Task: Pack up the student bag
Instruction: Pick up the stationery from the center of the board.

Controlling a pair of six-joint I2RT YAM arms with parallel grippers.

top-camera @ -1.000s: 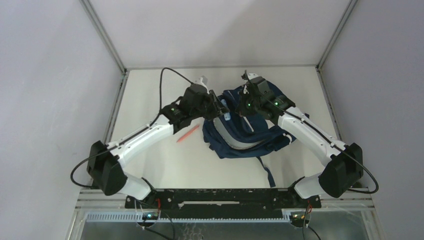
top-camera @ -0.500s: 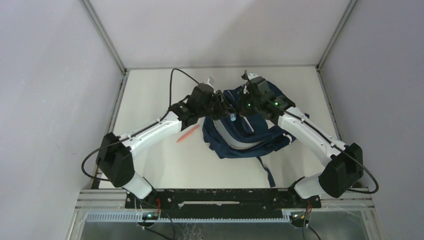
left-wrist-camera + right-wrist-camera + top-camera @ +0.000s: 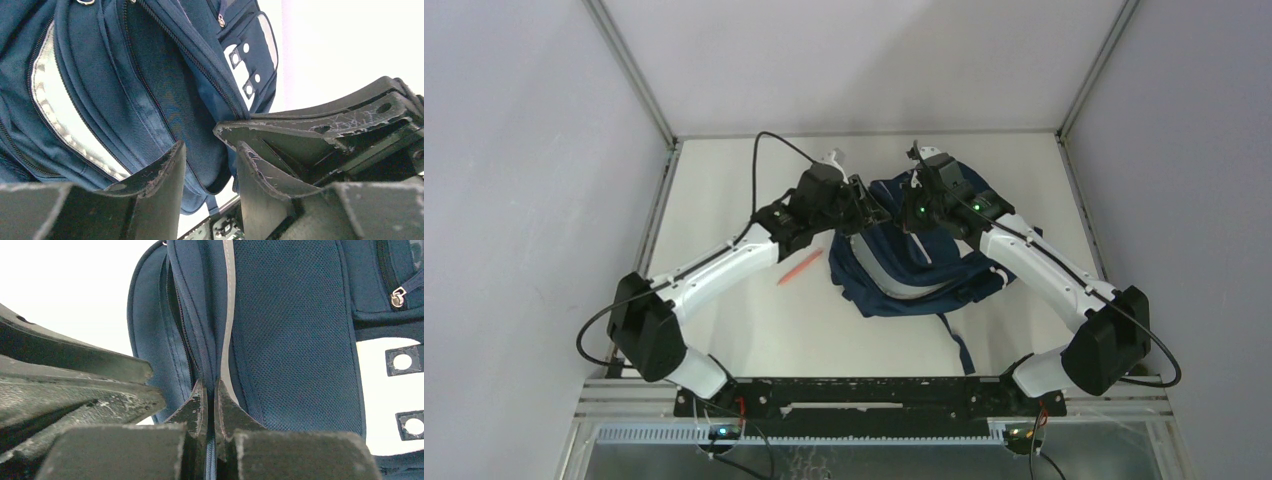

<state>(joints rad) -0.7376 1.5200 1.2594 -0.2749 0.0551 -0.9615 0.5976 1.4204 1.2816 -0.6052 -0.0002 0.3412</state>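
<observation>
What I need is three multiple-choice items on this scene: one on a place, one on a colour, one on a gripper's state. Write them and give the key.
1. Where does the thin orange item lie?
A) on the table, left of the student bag
B) inside the bag
C) on top of the bag

2. What is the bag's main colour?
A) red
B) navy blue
C) green

3. How is the right gripper?
A) open above the table
B) shut on the orange item
C) shut on an edge of the bag

Key:
1 A: the top view shows it on bare table beside the bag.
2 B: every view shows navy fabric.
3 C: the right wrist view shows its fingers pinched together on a fabric edge of the bag.
</observation>
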